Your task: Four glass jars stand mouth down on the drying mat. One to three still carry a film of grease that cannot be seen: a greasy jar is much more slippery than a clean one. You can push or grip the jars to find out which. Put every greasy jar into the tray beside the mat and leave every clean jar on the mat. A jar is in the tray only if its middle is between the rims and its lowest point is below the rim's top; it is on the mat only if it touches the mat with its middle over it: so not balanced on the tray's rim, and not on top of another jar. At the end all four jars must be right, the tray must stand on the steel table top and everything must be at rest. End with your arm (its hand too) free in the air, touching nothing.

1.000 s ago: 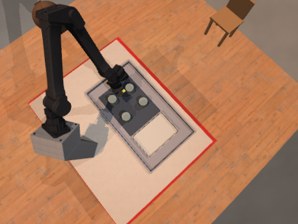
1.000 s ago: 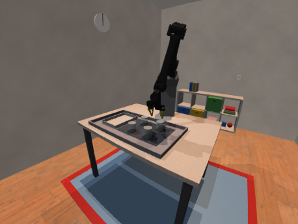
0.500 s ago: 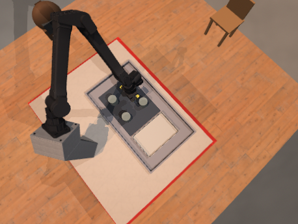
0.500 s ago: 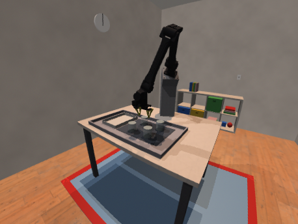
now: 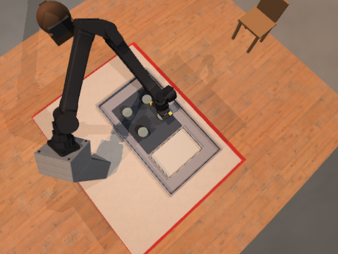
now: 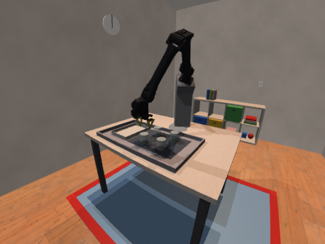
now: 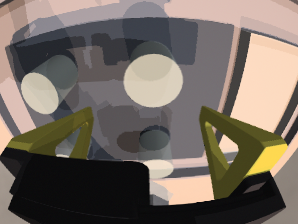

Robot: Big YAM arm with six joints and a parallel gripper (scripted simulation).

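Four glass jars (image 5: 142, 131) (image 6: 161, 142) (image 7: 153, 80), all on the drying mat (image 5: 149, 144) (image 6: 170, 150) (image 7: 187, 120). One gripper (image 5: 161, 108) (image 6: 145, 123) (image 7: 146, 112), fully open, gripping nothing, above the mat, partly covering one jar from overhead. One tray (image 5: 176, 152) (image 6: 129, 131) (image 7: 270, 80), beside the mat, no jars inside. One shelf unit (image 6: 230, 102), well behind the mat. One chair (image 5: 258, 24), well apart from the mat.

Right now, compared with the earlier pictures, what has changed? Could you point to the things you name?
The open end effector (image 5: 161, 108) (image 6: 145, 126) (image 7: 146, 112) has moved across above the jars (image 5: 142, 131) (image 6: 161, 140) (image 7: 153, 80) toward the tray (image 5: 176, 152) (image 6: 129, 131) (image 7: 270, 85), and now hovers over the jar partly hidden beneath it in the top view. No jar was taken hold of or let go. All four jars and the tray look unmoved.
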